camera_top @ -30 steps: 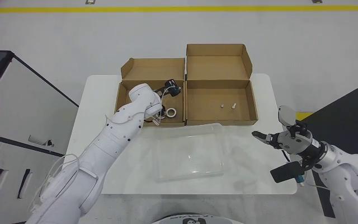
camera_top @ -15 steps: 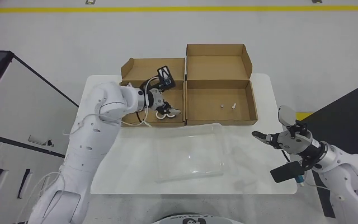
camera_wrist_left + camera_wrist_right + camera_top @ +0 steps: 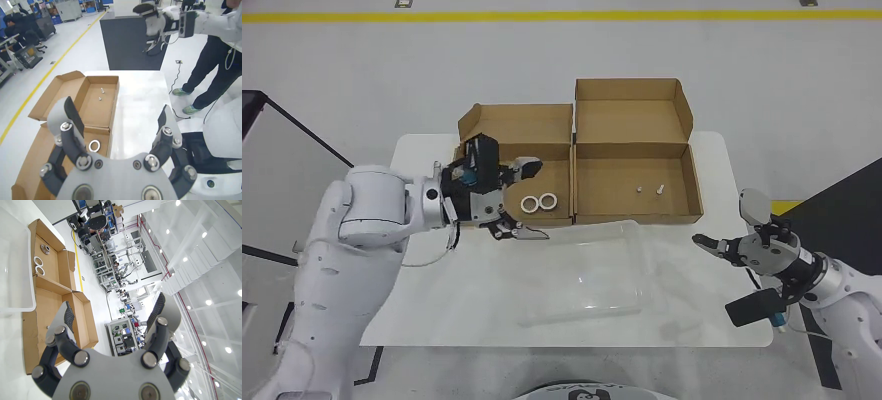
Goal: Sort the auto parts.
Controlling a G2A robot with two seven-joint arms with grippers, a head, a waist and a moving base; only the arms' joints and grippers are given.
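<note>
Two white rings (image 3: 538,202) lie touching in the left cardboard box (image 3: 512,118), at 11 o'clock on the table (image 3: 702,300) in the top view. The left gripper (image 3: 542,197) hangs over them, turned on its side, jaws spread wide with nothing between them. The right box (image 3: 632,100) at 1 o'clock holds two small bolts (image 3: 650,187). The clear tray (image 3: 634,232), at 6 o'clock from the boxes, looks bare to me. The right gripper (image 3: 722,220) sits off the table's 3 o'clock edge, also fully spread and empty.

From the left wrist I see flat black rubber pads (image 3: 73,113) on grey metal fingers. One thin, flat ring lies on the matte brown card just inside the box wall. The bolts lie in the next box.

From the right wrist, the pads show a ridged face. A round steel flange (image 3: 45,248) with a centre hole lies in the left box, just beyond the rings. The tray is thin translucent plastic with a rolled rim.

I judge the sorting near its end: rings and flange in one box, bolts in the other. The next move calls for lifting the left arm clear of the box's front wall without brushing the light rings. After that I would check the tray for anything too small for me to make out.
</note>
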